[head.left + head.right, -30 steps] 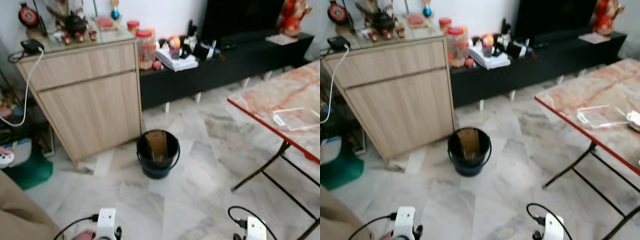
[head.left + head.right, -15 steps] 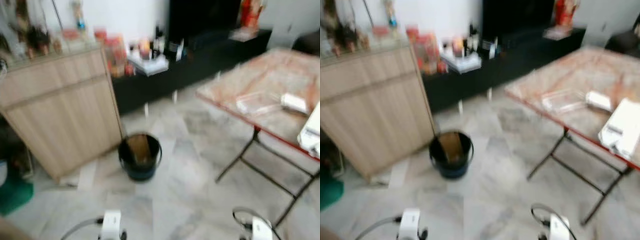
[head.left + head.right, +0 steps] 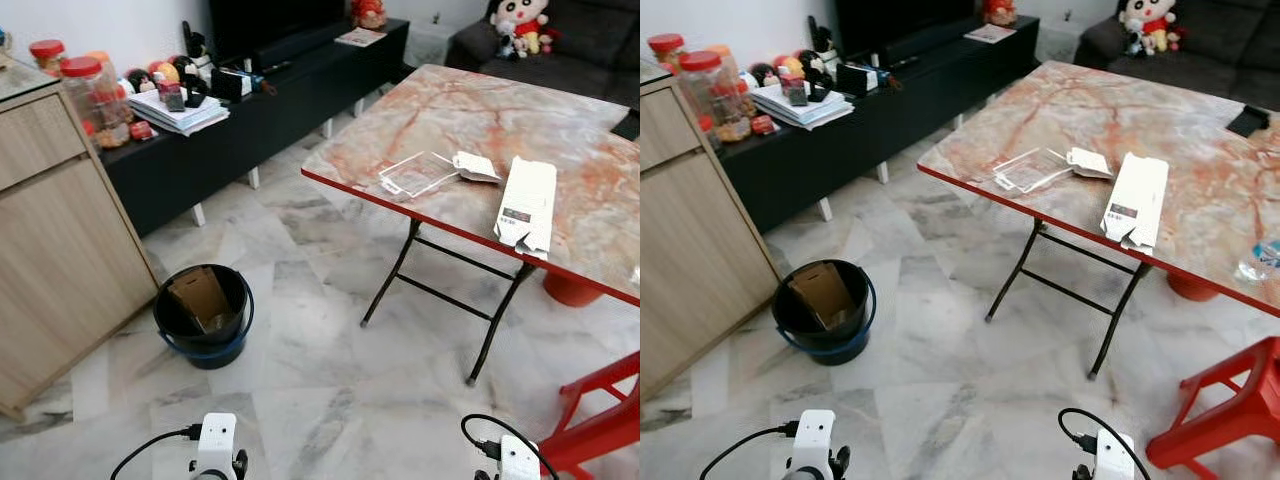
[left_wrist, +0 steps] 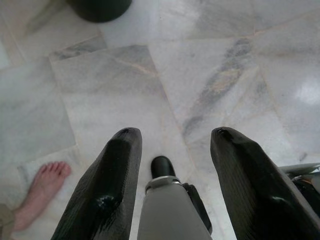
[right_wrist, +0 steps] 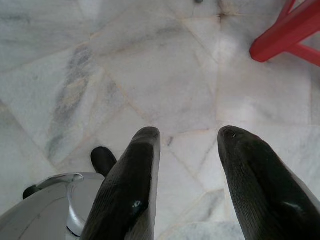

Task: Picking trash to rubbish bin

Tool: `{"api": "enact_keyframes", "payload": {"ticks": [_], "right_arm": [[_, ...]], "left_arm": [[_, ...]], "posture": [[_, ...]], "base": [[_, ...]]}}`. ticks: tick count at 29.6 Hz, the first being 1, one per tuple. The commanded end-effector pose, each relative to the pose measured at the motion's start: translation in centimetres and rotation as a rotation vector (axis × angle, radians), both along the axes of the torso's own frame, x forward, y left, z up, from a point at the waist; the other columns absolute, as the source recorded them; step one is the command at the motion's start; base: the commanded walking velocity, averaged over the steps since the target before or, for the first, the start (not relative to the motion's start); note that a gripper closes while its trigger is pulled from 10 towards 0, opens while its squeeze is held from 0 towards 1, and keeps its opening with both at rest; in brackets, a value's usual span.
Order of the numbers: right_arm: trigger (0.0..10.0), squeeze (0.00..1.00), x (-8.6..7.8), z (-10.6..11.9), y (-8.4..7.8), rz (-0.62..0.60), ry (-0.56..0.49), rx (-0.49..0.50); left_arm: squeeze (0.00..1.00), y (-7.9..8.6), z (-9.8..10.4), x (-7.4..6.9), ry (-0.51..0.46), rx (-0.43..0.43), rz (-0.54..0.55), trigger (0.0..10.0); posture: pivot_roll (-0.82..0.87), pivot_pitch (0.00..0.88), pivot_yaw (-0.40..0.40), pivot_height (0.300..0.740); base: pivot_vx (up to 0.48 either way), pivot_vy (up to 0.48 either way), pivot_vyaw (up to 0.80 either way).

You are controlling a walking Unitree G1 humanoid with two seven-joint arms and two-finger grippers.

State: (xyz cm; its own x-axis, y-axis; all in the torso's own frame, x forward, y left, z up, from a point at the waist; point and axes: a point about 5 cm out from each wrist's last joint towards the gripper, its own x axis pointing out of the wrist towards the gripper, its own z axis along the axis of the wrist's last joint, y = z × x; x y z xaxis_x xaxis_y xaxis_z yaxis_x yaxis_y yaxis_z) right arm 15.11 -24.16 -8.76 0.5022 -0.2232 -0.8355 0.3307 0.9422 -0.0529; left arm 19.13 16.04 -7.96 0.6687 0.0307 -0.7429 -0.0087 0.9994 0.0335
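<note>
On the red-edged marble-patterned folding table (image 3: 600, 190) lie a flattened white carton (image 3: 527, 203) and clear plastic wrapper (image 3: 417, 174), the dark round bin (image 3: 203, 315) beside; both arms hang, jaws released and empty, so approaching the table seems next.

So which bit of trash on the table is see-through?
The clear plastic tray near the table's front edge. The crumpled paper beside it and the flattened white box are both opaque.

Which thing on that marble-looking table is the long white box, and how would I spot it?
Find the red-edged table with the marbled top. Near its front edge lie a clear plastic tray, a small crumpled paper and the box. The box is the flattened white carton, the longest of the three, with a dark label near one end.
</note>
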Motion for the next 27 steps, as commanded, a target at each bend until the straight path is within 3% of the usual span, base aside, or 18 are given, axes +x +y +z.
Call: {"api": "enact_keyframes", "payload": {"ticks": [1,12,18,27], "right_arm": [[10.0,0.0,0.26,0.15,-0.21,-0.008,-0.005,-0.01],[10.0,0.0,0.33,0.17,-0.16,-0.012,-0.008,-0.007],[10.0,0.0,0.19,0.12,-0.17,-0.016,-0.005,-0.007],[10.0,0.0,0.15,0.13,-0.29,-0.02,-0.004,-0.011]], "left_arm": [[0.0,-0.02,-0.03,0.01,0.011,0.01,-0.019,10.0],[0.0,0.19,-0.05,-0.01,0.016,0.026,-0.017,10.0],[0.0,0.3,-0.11,-0.12,0.023,0.047,-0.023,10.0],[0.0,0.27,-0.03,0.06,0.02,0.043,-0.022,10.0]], "posture": [[-0.08,0.0,-0.04,0.74],[-0.08,0.023,-0.038,0.74],[-0.08,0.032,-0.036,0.74],[-0.08,0.041,-0.038,0.74]], "base": [[0.0,0.0,-0.77],[0.0,0.0,-0.77],[0.0,-0.435,-0.77],[0.0,0.0,-0.77]]}}
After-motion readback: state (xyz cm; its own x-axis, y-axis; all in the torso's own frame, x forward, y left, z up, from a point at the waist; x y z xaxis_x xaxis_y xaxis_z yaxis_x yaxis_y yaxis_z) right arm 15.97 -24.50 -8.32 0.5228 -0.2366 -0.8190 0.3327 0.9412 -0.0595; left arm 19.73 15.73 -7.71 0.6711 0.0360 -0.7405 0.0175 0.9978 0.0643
